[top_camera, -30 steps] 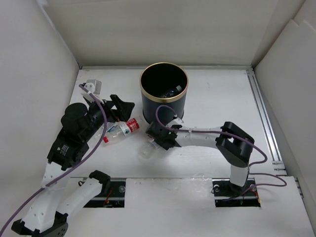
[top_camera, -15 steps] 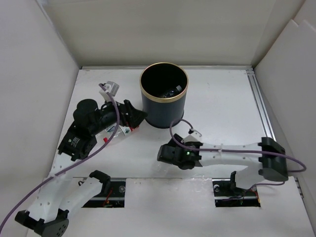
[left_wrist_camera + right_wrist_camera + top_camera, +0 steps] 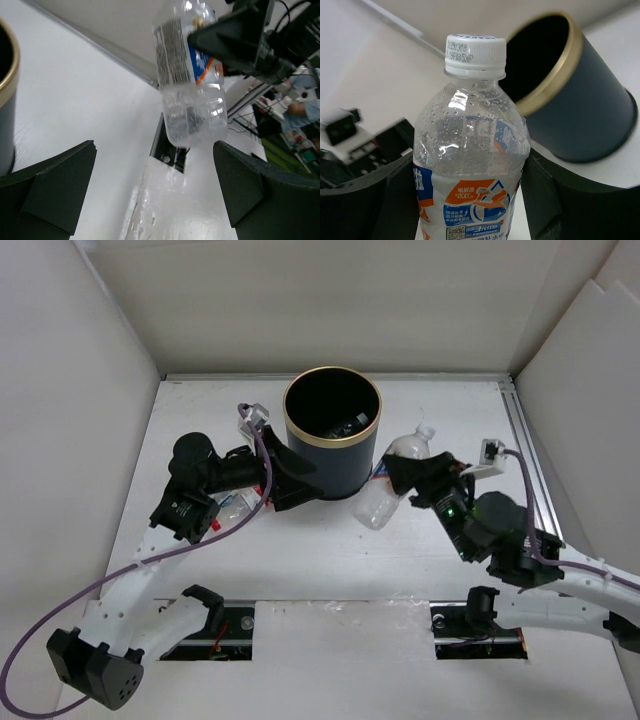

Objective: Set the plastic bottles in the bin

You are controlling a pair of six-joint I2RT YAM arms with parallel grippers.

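The black bin [image 3: 332, 455] with a gold rim stands at the back middle, with a bottle [image 3: 352, 423] lying inside. My right gripper [image 3: 402, 480] is shut on a clear bottle [image 3: 392, 485] with a blue-orange label and holds it tilted in the air just right of the bin. In the right wrist view the bottle [image 3: 470, 165] fills the space between the fingers [image 3: 570, 200], with the bin [image 3: 570, 95] behind. My left gripper [image 3: 293, 485] is open and empty against the bin's left side. A red-labelled bottle [image 3: 235, 503] lies mostly hidden under the left arm.
White walls enclose the table on the left, back and right. A metal rail [image 3: 530, 470] runs along the right edge. The left wrist view shows the held bottle [image 3: 192, 85] ahead between its open fingers [image 3: 55, 185], and the bin's rim [image 3: 14, 95] at the left.
My right gripper took the clear bottle from the table in front of the bin and lifted it to the bin's right. My left arm swung right, over the red-labelled bottle, up to the bin.
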